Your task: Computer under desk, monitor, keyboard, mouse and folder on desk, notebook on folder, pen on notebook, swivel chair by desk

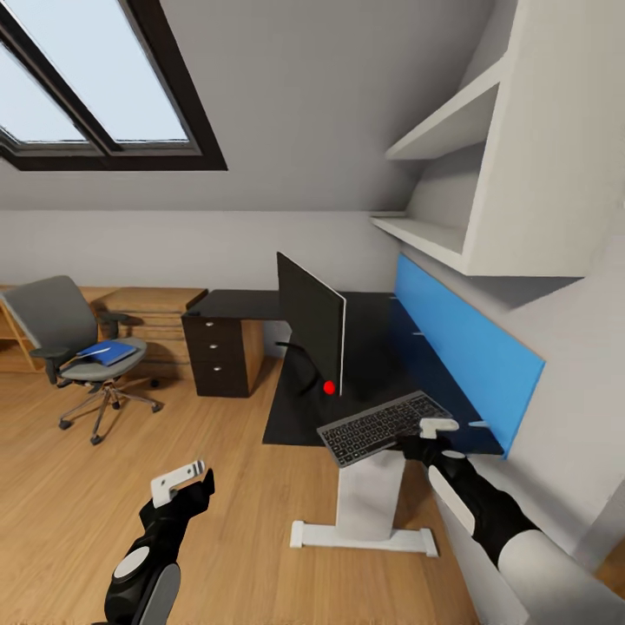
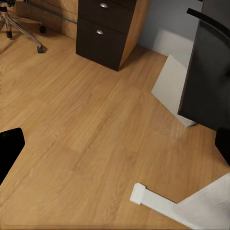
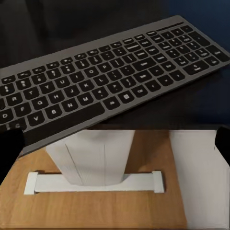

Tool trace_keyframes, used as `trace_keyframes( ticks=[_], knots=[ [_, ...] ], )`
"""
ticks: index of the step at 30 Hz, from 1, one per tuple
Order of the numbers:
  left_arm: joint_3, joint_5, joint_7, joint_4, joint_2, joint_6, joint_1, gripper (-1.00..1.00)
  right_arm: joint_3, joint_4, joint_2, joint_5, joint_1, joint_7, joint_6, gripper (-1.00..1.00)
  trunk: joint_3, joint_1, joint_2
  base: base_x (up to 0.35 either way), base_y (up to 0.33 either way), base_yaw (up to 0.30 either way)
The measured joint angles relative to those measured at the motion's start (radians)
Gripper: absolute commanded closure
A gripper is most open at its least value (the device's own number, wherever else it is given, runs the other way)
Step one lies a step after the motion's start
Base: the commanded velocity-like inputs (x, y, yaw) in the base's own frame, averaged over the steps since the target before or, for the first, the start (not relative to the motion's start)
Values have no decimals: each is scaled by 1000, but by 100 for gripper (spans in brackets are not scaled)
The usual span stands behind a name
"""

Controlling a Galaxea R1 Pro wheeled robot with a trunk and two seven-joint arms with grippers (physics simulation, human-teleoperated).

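The black desk (image 1: 382,365) stands against the right wall. On it stands the wide black monitor (image 1: 312,325), seen edge-on. The keyboard (image 1: 384,426) (image 3: 110,81) lies at the desk's near edge, one corner hanging over it. My right gripper (image 1: 438,431) (image 3: 116,143) is open just off the keyboard's near right end, its dark fingers (image 3: 9,146) wide apart with nothing between them. My left gripper (image 1: 182,483) (image 2: 116,146) hangs open over the floor. Far left, the grey swivel chair (image 1: 61,325) carries the blue folder (image 1: 108,353) on its seat.
A red dot (image 1: 329,388) sits at the monitor's foot. The desk's drawers (image 1: 221,351) (image 2: 103,31) and white leg (image 1: 365,512) (image 3: 91,163) stand on wooden floor. Light wooden cabinets (image 1: 152,308) line the back wall. A blue panel (image 1: 464,347) and white shelves (image 1: 434,234) cover the right wall.
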Motion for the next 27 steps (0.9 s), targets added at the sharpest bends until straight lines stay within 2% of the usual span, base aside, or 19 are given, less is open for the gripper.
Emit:
trace_keyframes(
  ticks=[4, 8, 11, 19, 27],
  knots=[
    [0, 0, 0, 0, 0, 0, 0, -100, 7, 3, 16, 1, 0, -1, 37, -100, 0, 0, 0, -41, 0, 0],
    [0, 0, 0, 0, 0, 0, 0, -100, 7, 23, 66, 3, 0, -2, 97, -100, 0, 0, 0, -13, 0, 0],
    [0, 0, 0, 0, 0, 0, 0, -100, 8, 49, 83, 5, 0, -3, 114, -100, 0, 0, 0, -4, 0, 0],
    [0, 0, 0, 0, 0, 0, 0, -100, 8, 78, 100, 6, -1, -3, 131, -100, 0, 0, 0, -1, 0, 0],
    [0, 2, 0, -2, 0, 1, 0, -100, 6, 166, 126, 11, -3, -1, 158, -100, 0, 0, 0, 0, 0, 0]
  ],
)
